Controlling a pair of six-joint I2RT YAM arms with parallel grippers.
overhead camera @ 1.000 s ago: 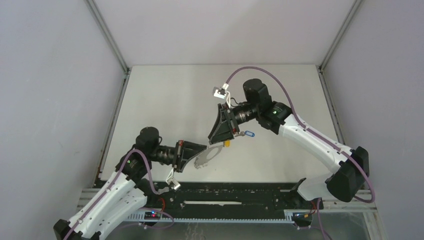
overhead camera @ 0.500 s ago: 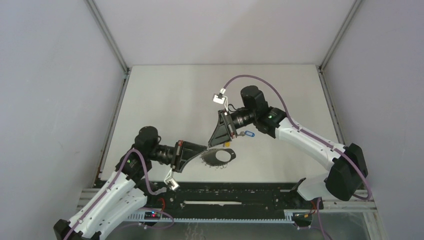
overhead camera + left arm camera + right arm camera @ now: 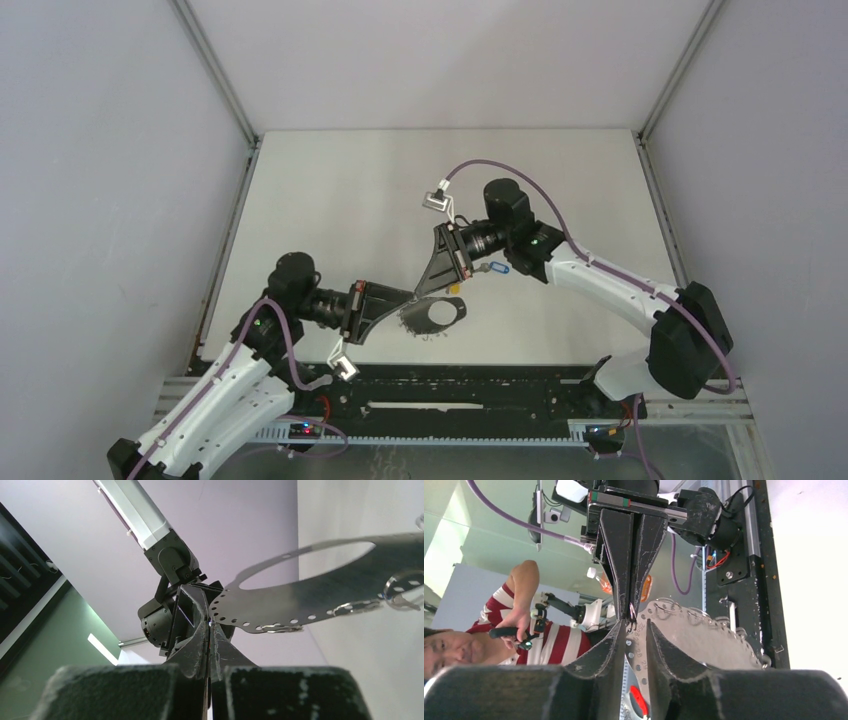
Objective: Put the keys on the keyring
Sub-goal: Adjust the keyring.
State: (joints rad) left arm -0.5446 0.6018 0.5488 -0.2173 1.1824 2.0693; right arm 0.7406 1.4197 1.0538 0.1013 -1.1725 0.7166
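Item: keyring [image 3: 320, 597], sitting at the near middle of the table [image 3: 330, 190] in your left gripper [image 3: 209, 626].
Its fingers are pinching the perforated rim; your right gripper [image 3: 635, 626] is showing fingers slightly parted, that rim lying in the gap. The blue key [image 3: 497, 267] is lying on the table just beside the right gripper.

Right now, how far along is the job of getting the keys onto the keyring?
Done: the left gripper is clamped on the keyring. In hand: the right gripper sits at its rim. Left: the blue key lies loose on the table; so does the yellow key.
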